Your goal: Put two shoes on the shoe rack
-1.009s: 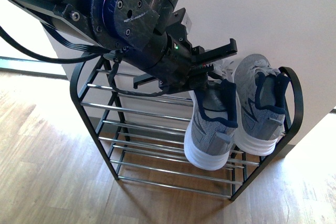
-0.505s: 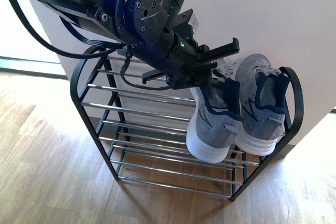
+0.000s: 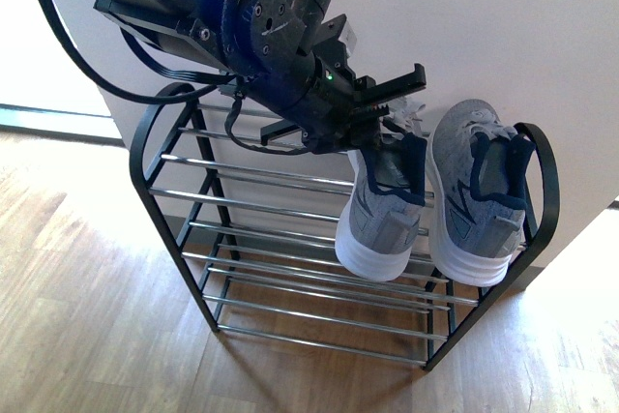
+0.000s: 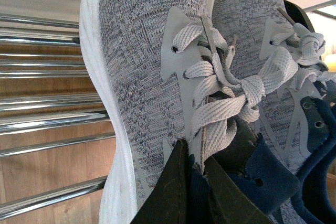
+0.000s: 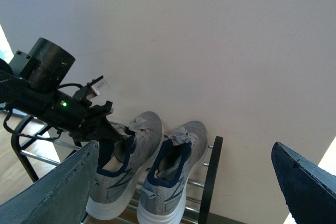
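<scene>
Your left gripper (image 3: 385, 134) is pinched shut on the tongue of a grey knit, white-soled sneaker (image 3: 379, 212). The sneaker rests beneath the gripper, toe pointing ahead across the chrome rods of the black shoe rack (image 3: 145, 176), with its mate (image 3: 479, 191) just beside it. Your right gripper (image 5: 182, 148) gapes wide, empty.

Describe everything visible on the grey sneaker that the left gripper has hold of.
The held sneaker is grey knit with a thick white sole, navy lining, pale grey eyelet tabs and flat white laces tied in a knot. It rests tilted, toe up towards the wall, heel low, on the upper rods of the shoe rack. The left gripper is shut on its navy-lined tongue. The other sneaker stands close beside it; whether they touch is unclear.
</scene>
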Controlling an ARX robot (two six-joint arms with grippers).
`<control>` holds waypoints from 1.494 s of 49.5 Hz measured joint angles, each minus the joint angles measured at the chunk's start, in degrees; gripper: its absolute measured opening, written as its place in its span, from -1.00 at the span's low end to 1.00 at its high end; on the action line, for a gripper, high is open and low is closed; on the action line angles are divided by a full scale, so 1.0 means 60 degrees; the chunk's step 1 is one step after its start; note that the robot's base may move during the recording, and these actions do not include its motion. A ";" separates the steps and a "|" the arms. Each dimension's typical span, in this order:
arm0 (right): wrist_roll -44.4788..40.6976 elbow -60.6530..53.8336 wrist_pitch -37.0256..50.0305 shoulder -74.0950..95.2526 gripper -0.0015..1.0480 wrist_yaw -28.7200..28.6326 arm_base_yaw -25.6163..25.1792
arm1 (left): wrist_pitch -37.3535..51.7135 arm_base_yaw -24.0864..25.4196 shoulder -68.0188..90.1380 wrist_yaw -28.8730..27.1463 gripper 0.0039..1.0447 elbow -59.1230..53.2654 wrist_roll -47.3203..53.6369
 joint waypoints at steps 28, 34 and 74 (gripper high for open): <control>0.0000 0.0000 0.0000 0.0000 0.82 0.0000 0.0000 | -0.0557 0.0040 -0.2317 0.0754 0.77 -0.1355 -0.0729; 0.0000 0.0000 0.0000 0.0000 0.82 0.0000 0.0000 | -0.1147 0.0401 -0.4051 -0.1162 0.83 -0.2164 0.0084; 0.0000 0.0000 0.0000 0.0000 0.82 -0.0004 0.0000 | 0.8448 0.3942 -1.0830 -0.4605 -0.88 -1.1719 0.4641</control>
